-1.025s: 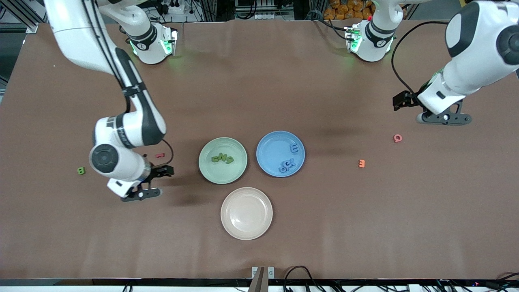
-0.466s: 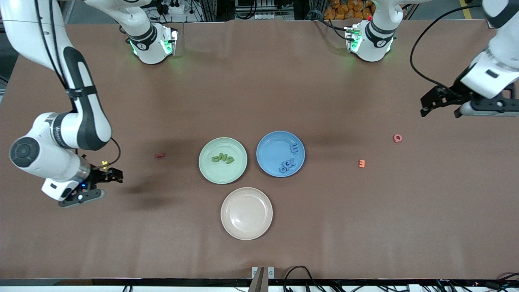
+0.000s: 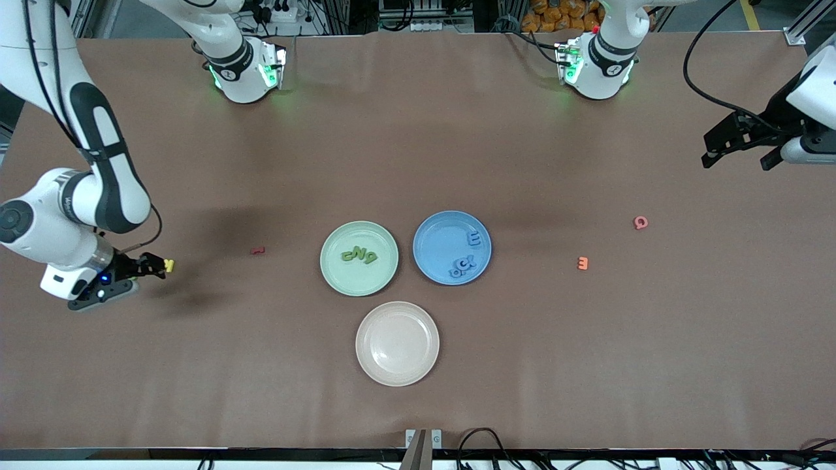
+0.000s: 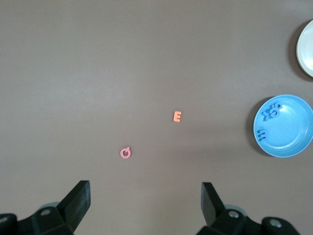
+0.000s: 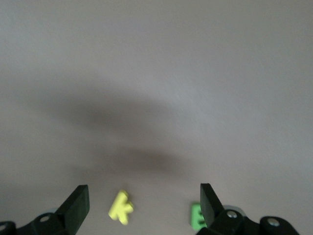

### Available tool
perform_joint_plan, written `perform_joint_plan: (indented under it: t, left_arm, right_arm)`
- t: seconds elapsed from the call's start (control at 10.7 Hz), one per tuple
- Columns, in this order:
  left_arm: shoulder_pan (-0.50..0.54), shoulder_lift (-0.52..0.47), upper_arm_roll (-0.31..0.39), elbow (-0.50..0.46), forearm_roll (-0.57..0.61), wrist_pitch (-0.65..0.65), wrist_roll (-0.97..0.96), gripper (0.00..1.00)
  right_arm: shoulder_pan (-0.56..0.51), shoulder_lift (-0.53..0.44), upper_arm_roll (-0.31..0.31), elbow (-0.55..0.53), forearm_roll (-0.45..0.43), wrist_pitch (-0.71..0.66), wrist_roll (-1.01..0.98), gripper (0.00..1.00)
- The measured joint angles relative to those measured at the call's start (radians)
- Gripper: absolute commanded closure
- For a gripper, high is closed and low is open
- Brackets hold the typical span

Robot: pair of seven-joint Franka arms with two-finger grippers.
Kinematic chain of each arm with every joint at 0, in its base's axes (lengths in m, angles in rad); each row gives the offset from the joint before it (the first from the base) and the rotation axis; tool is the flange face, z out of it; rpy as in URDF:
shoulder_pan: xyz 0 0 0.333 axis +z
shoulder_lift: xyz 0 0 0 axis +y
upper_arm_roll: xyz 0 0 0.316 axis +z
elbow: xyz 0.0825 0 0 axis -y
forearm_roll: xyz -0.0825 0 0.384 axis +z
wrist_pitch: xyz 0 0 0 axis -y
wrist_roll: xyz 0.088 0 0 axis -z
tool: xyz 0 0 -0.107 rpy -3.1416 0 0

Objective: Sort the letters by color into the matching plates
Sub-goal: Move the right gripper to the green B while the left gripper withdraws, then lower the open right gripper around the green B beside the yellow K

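**Obs:** Brown tabletop, front view. The pale green plate held three green letters. The blue plate beside it held a blue E and a heap of blue letters too tangled to count. The right tool hung low at the right arm's end of the tabletop, fingers spread wide, nothing in them.

**Rev:** And the last green piece?

**Obs:** It showed only in the right wrist view. The green letter lay on the tabletop, half covered by one finger of that tool. The yellow K lay just beside it, inside the same span.

**Rev:** Risk noted?

**Obs:** Two. A straight descent would likely bring that finger down onto the green letter and tip or skid it. A wide closure could also sweep in the K, or take the K alone, and put yellow on the green plate. The tool probably needed re-centring first.

**Rev:** Left side?

**Obs:** The left tool waited, wide and empty, over bare tabletop near the pink Q and the orange E. Neither belonged to the sort, so a grab there would be an error.
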Motion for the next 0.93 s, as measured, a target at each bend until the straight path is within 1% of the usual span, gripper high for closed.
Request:
perform_joint_plan:
  t: [0.28,0.47,0.75,0.93]
  left_arm:
    - [-0.003,0.014,-0.001,0.011,0.031,-0.04,0.058,0.0]
    - [-0.01,0.044,-0.003,0.036,0.031,-0.047,0.063,0.0]
    - [-0.013,0.087,-0.004,0.086,0.02,-0.063,0.063,0.0]
    - [-0.013,0.095,-0.003,0.097,0.016,-0.074,0.063,0.0]
  right_arm:
    - [-0.123,-0.022,0.001,-0.051,0.0,0.0,-0.181,0.0]
    - [-0.172,-0.022,0.002,-0.062,0.002,0.0,-0.242,0.0]
    - [-0.177,-0.02,0.011,-0.071,0.002,0.013,-0.252,0.0]
    - [-0.175,-0.004,0.016,-0.079,0.013,0.055,-0.252,0.0]
